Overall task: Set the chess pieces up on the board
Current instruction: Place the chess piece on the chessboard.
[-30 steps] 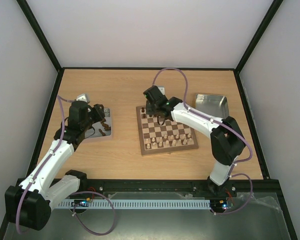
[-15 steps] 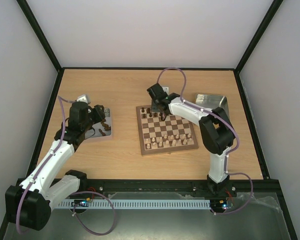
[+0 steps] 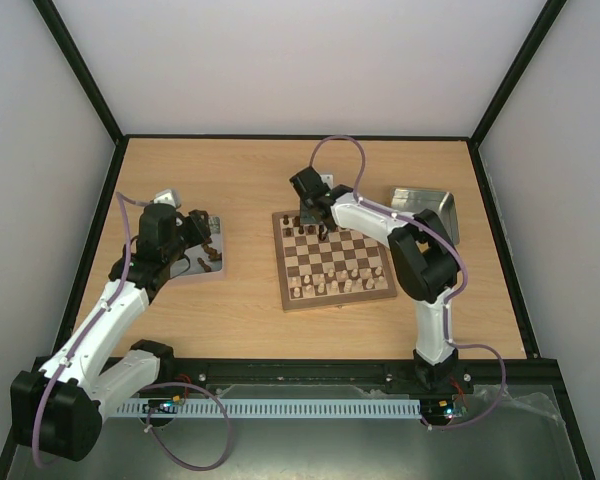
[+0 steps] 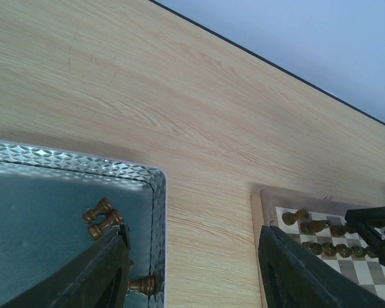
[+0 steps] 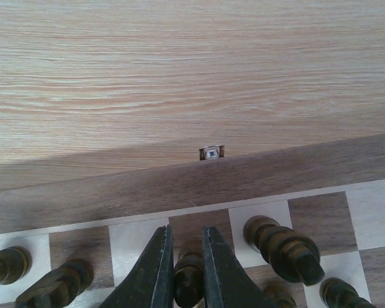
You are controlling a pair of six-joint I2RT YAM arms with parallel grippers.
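Seen from above, the board [image 3: 335, 262] lies in the middle of the surface [image 3: 240, 180]. Pale pieces [image 3: 325, 287] fill its near rows and dark pieces [image 3: 325, 232] are gathering on the far ones. The right hand [image 3: 309, 212] reaches to the far row near the left corner. The left hand [image 3: 196, 238] hangs over the metal tray [image 3: 202, 272].

In the left wrist view, that hand's fingers [image 4: 99, 276] are spread wide with nothing between them. A few loose dark pieces [image 4: 102, 217] lie toppled in the tray below.

In the right wrist view, the right hand's fingers [image 5: 155, 269] are pinched on a dark piece [image 5: 188, 277]. It stands upright at a back-row square, with a neighbouring piece [image 5: 283, 249] just beside it.

The step looks like setting this piece down. Next comes a gentle release and a straight lift, so as not to brush the neighbour.
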